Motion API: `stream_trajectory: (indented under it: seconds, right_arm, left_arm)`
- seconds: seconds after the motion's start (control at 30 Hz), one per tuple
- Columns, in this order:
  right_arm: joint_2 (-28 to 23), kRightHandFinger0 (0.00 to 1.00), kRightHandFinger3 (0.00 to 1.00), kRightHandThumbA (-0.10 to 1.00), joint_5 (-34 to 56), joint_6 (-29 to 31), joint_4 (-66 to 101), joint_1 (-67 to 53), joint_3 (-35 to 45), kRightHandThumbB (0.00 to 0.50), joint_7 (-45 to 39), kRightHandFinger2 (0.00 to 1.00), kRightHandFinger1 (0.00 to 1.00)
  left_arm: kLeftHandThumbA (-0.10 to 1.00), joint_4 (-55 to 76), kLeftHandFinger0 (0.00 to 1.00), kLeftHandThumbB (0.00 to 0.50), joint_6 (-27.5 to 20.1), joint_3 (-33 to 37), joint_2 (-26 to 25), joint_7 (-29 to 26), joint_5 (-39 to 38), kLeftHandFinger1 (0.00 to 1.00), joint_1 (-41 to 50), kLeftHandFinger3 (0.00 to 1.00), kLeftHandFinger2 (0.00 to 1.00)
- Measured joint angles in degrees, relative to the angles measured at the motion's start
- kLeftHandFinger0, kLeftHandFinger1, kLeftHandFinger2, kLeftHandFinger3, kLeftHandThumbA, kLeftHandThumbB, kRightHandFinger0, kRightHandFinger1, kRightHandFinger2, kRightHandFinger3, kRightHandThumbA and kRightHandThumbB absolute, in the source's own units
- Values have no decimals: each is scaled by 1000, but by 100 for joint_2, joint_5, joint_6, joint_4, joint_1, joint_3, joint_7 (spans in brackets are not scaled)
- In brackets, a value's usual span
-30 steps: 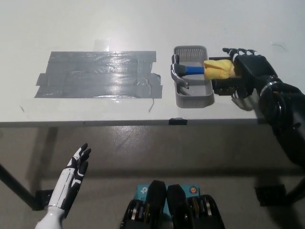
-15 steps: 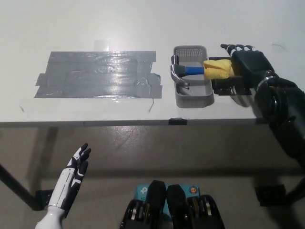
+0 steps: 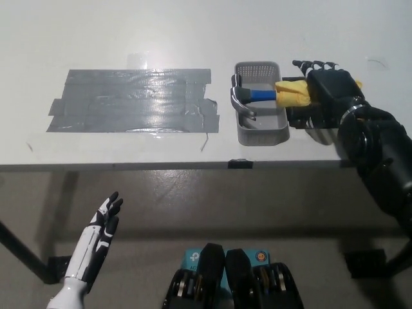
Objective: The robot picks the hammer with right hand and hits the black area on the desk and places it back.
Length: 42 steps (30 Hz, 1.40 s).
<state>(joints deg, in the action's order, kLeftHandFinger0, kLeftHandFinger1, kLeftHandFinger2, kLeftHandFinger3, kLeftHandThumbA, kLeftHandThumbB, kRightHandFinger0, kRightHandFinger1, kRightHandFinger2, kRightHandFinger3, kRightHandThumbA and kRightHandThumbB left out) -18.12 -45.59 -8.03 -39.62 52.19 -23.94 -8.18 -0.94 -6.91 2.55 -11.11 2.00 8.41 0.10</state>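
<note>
Right hand (image 3: 327,90) has crept further over yellow grip since a second ago, fingers extended, not clenched. Hammer (image 3: 270,95) lies across basket (image 3: 261,132), head left of hand. Grasp pending. Left hand (image 3: 102,232) idle below bench (image 3: 193,38), released.

1. The right hand (image 3: 325,90) now sits further left than a second ago, closer to the basket (image 3: 261,132).
2. It covers more of the hammer's yellow grip (image 3: 293,93) than before, its fingers (image 3: 312,64) reaching over the top of it.
</note>
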Motion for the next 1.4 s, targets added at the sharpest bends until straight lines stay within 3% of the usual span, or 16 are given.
stream_trajectory:
  seconds: [0.1, 0.13, 0.17, 0.2, 0.23, 0.3, 0.37, 0.4, 0.63, 0.8, 0.93, 1.1, 1.17, 1.2, 1.23, 1.4]
  right_arm:
    - [50, 1000, 1000, 933, 11, 18, -219, 33, 10, 440, 85, 1000, 1000]
    - [78, 860, 1000, 728, 20, 38, -346, 65, 27, 328, 156, 900, 871]
    - [109, 255, 656, 289, 23, 61, -469, 96, 43, 282, 238, 590, 416]
    - [146, 51, 438, -22, 20, 86, -626, 134, 54, 253, 354, 337, 159]
    - [174, 2, 300, -97, 14, 123, -779, 151, 50, 225, 466, 230, 30]
    - [210, 0, 704, -100, 12, 225, -992, 153, 47, 204, 702, 740, 309]
    - [225, 0, 942, -100, 12, 354, -1215, 151, 41, 172, 959, 832, 462]
    - [230, 0, 962, -100, 12, 412, -1298, 149, 38, 158, 1049, 846, 484]
    - [228, 56, 1000, -100, 18, 933, -1746, 147, 40, 117, 1819, 956, 597]
    - [228, 60, 985, -100, 159, 1455, -1922, 140, 236, 87, 2220, 916, 591]
    - [235, 0, 746, -100, 518, 1712, -1883, 95, 732, 91, 2146, 781, 403]
    - [241, 11, 655, -100, 1017, 1701, -1648, -31, 1332, 106, 1756, 752, 412]
    - [245, 1, 704, -100, 1214, 1686, -1604, -71, 1561, 94, 1597, 718, 398]
    - [248, 14, 840, -100, 1289, 1667, -1593, -82, 1665, 77, 1511, 828, 471]
    - [255, 27, 869, -100, 1406, 1624, -1578, -95, 1776, 85, 1405, 835, 496]
    - [332, 34, 863, -100, 1898, 1395, -1427, -141, 2297, 108, 962, 843, 501]
  left_arm:
    - [1000, 16, 1000, 133, 0, 0, 0, 0, -2, 1000, 0, 1000, 1000]
    - [1000, 18, 1000, 134, 0, 0, 0, 0, -2, 1000, 0, 1000, 1000]
    - [1000, 19, 1000, 128, 0, 0, 0, 0, -1, 1000, 0, 1000, 1000]
    - [1000, 18, 1000, 132, 1, 0, 0, 0, -1, 1000, 0, 1000, 1000]
    - [1000, 17, 1000, 131, 4, 1, 1, 0, -2, 1000, 0, 1000, 1000]
    - [1000, 15, 1000, 121, 10, -1, 0, 0, -2, 1000, 5, 1000, 1000]
    - [1000, 13, 1000, 112, 15, -1, 1, 0, -3, 1000, 6, 1000, 1000]
    - [1000, 13, 1000, 108, 16, -1, 1, 0, -4, 1000, 6, 1000, 1000]
    - [1000, 13, 1000, 107, 29, -4, 0, 0, -6, 1000, 3, 1000, 1000]
    - [1000, 14, 1000, 89, 28, -8, -12, 3, -25, 1000, -1, 1000, 1000]
    - [1000, 12, 1000, 84, 28, -8, -27, 3, -31, 1000, -18, 1000, 1000]
    - [1000, 3, 1000, 62, 30, -7, -27, 3, -32, 1000, -28, 1000, 1000]
    - [1000, 3, 1000, 62, 33, -6, -27, 2, -31, 1000, -28, 1000, 1000]
    - [1000, 3, 1000, 63, 34, -6, -27, 2, -31, 1000, -28, 1000, 1000]
    - [1000, 0, 1000, 65, 35, -5, -27, 2, -31, 1000, -27, 1000, 1000]
    - [1000, -4, 1000, 34, 39, -5, -26, 2, -32, 1000, -28, 1000, 1000]
